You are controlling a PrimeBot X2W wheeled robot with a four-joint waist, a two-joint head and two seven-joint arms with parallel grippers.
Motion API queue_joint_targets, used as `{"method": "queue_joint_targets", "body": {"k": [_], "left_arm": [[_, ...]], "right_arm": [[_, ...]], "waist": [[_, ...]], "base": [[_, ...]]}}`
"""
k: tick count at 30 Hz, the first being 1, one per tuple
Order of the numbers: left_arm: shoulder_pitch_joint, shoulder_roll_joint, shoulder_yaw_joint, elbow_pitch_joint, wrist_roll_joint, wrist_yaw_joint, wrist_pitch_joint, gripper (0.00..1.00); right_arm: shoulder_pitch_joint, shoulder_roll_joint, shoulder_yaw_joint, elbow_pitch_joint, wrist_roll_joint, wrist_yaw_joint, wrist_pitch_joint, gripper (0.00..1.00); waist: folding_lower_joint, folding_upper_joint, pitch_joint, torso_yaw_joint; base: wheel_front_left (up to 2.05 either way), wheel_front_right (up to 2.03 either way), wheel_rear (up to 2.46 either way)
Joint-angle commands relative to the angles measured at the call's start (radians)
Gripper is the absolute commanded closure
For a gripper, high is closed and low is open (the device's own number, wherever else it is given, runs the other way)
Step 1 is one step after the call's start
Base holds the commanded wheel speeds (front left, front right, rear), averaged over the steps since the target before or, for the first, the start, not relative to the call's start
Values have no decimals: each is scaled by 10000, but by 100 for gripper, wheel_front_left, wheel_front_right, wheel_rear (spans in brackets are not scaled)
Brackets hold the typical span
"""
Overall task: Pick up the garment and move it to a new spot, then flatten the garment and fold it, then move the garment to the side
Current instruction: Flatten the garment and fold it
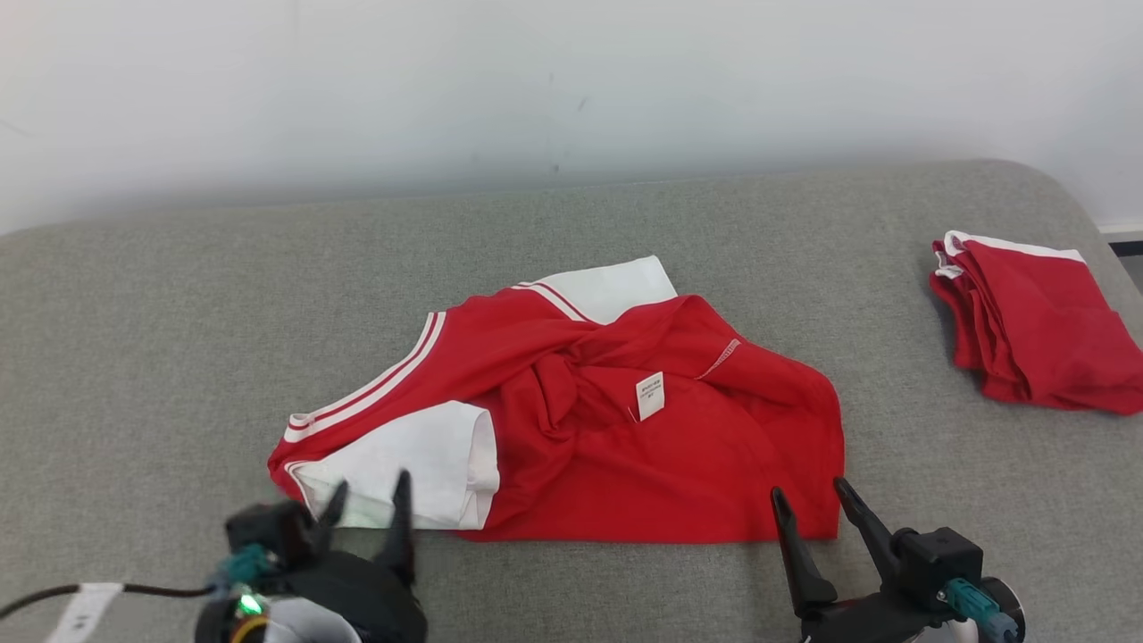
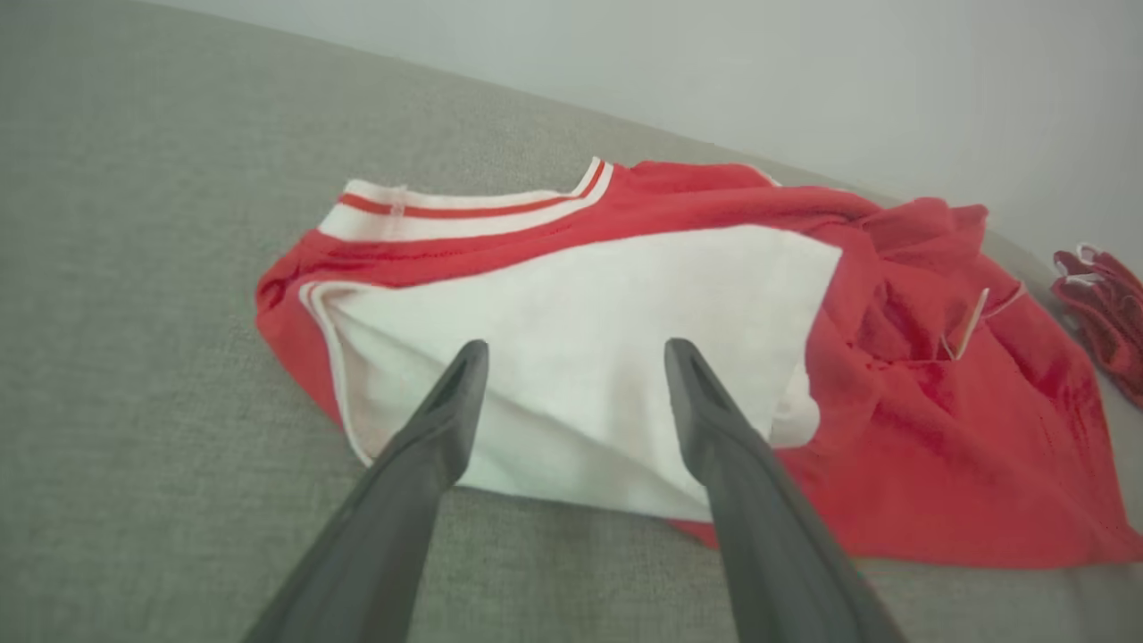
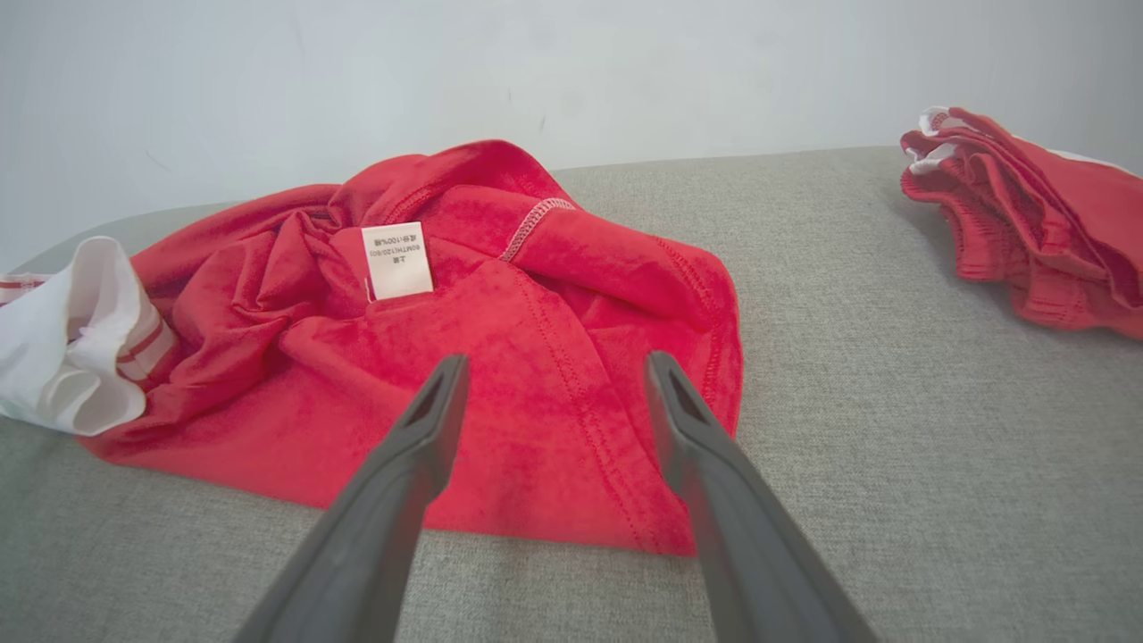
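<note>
A red garment (image 1: 679, 446) with white sleeves and a white care label (image 1: 650, 395) lies crumpled in the middle of the grey surface. My left gripper (image 1: 371, 493) stands open at the garment's near left corner, its fingers (image 2: 446, 420) framing the white sleeve (image 2: 589, 357). My right gripper (image 1: 811, 496) is open too, at the near right corner, its fingertips over the red hem (image 3: 571, 482). Neither gripper holds any cloth. The label (image 3: 396, 259) also faces the right wrist view.
A second red garment (image 1: 1036, 321), folded, rests at the far right of the grey padded surface (image 1: 179, 357); it also appears as a folded pile (image 3: 1027, 214) in the right wrist view. A pale wall rises behind. A cable (image 1: 80, 594) runs off at the lower left.
</note>
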Motion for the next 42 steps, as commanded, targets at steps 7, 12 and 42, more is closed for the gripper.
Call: {"method": "queue_joint_targets", "body": {"k": [7,12,42], "left_arm": [[804,-398,-40,-814,-510,834,1308,0],[817,-503,96,-1124,-848,843,1507,0],[2889,335,1588,-3815,-2852,849,2189,100]], "right_arm": [[20,53,2,-50,46,-23,-54,0],[-93,71,0,-10,78,-23,-121,0],[-307,-248,-729,-619,-204,-24,99,0]], "waist": [[1,0,147,-70],[1,0,267,-132],[1,0,445,667]], "base": [[0,0,0],[0,0,0],[0,0,0]]}}
